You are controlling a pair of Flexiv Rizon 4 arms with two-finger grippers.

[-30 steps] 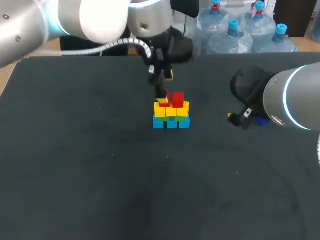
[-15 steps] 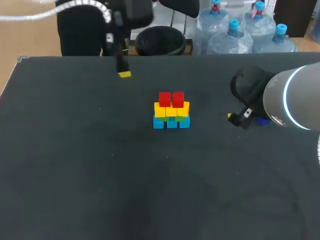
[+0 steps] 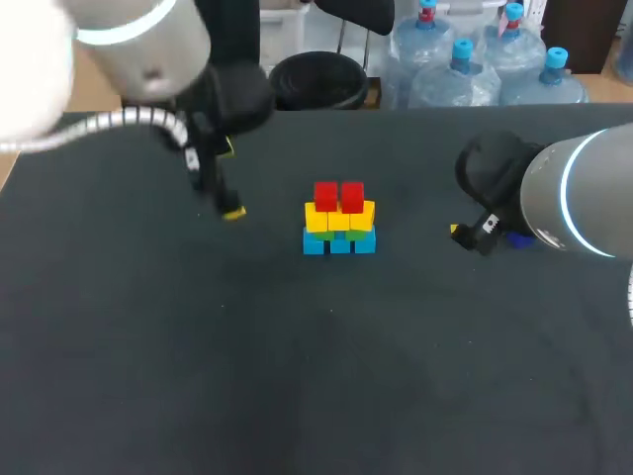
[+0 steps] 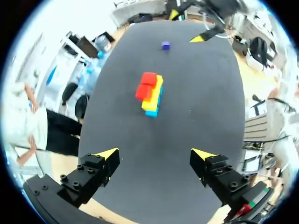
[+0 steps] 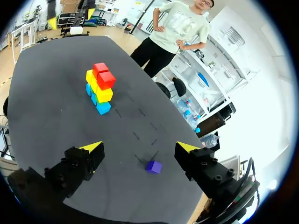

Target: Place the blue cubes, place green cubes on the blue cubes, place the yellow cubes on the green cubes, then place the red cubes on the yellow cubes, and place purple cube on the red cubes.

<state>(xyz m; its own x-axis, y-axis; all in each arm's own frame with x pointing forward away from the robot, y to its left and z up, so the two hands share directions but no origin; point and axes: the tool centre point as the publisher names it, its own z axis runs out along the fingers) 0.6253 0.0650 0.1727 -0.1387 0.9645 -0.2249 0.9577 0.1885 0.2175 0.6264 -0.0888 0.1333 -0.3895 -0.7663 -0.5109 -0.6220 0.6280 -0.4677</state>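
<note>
Wide bare table (image 3: pixel 297 376) is seen on the near side and to the left of the stack (image 3: pixel 339 223). The far edge is close behind the left arm (image 3: pixel 119 40). The stack is set near the table's middle: blue cubes (image 3: pixel 339 244) at the bottom, green cubes (image 3: pixel 341 235) barely visible, yellow cubes (image 3: pixel 339 215) above, two red cubes (image 3: pixel 339 196) on top. The purple cube (image 5: pixel 153 166) is laid on the table to the right, well apart from the stack. It is seen between the spread fingers of the right gripper (image 5: pixel 140 147) and touched by neither. The right arm (image 3: pixel 584 193) is brought in from the right edge. The left gripper (image 4: pixel 155 154) is held left of the stack, apart from it, fingers spread over bare table.
</note>
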